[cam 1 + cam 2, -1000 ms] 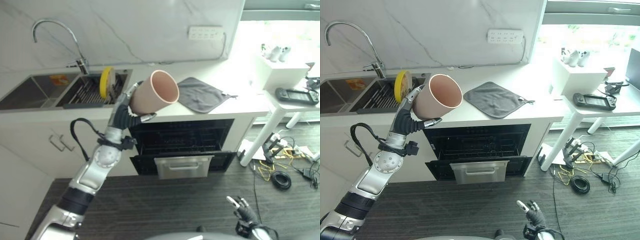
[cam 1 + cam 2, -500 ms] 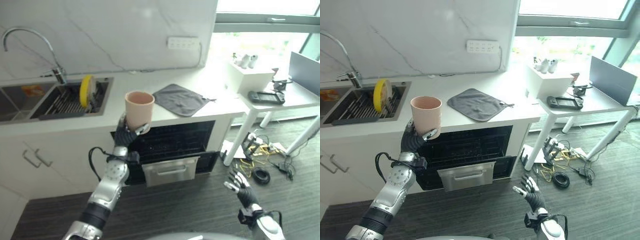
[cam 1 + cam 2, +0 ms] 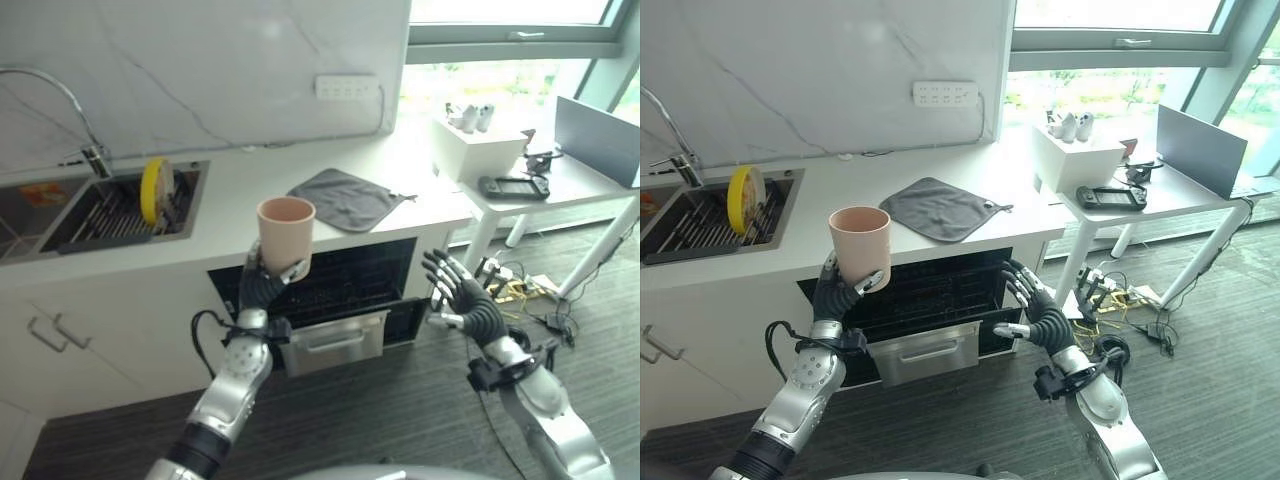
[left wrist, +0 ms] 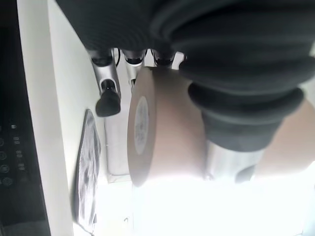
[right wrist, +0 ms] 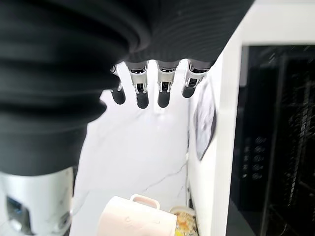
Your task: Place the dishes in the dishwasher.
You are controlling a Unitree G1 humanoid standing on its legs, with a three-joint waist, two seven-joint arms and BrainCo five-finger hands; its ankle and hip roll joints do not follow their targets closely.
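Raised right hand (image 3: 462,300) (fingers spread); left hand (image 3: 262,284) grips smooth cup (image 3: 285,232).

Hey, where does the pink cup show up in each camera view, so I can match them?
Left eye: cup centre-left, upright in the left robot hand, before the counter.
Right eye: cup left of centre, same grip.
Left wrist: cup close up, base toward the camera.
Right wrist: pale cup beside the yellow plate, probably it.
Shared landmark: grey cloth on the counter.
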